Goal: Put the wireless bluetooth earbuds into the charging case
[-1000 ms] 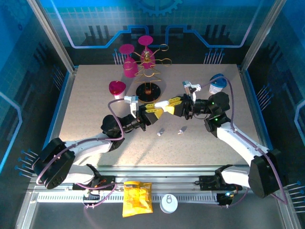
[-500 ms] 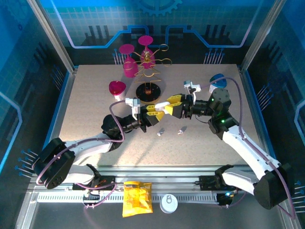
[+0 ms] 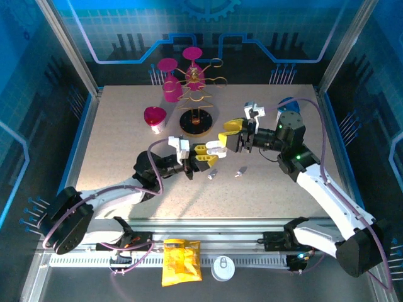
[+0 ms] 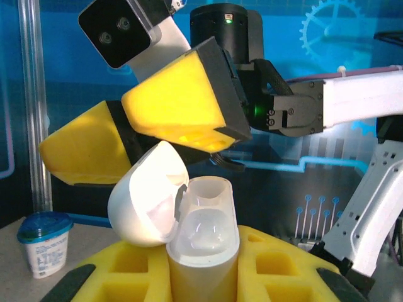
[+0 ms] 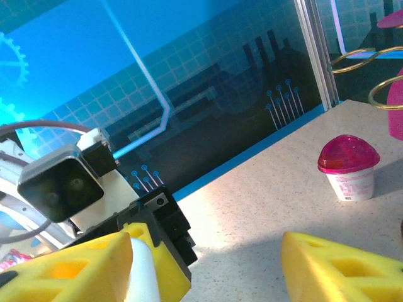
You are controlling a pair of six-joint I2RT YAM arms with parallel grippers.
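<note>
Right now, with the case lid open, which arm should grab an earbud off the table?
Right. The right claw is open and empty, well above the two earbuds lying on the table. The left claw is shut on the open charging case, so it is not free.

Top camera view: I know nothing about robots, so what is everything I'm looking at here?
charging case: one, white, lid open, in the left gripper
earbuds: two, whitish, loose on the table
glasses: at least two, pink, standing upside down behind the rack
rack: one, gold wire, dark base, far middle
pink-lidded cup: one, left of the rack
blue-lidded cup: one, far right
pouch: one, yellow, front rail
round object: one, white, beside the pouch
table: one, speckled beige
left gripper: one, yellow fingers, shut on the case
right gripper: one, yellow fingers, open, by the lid
</note>
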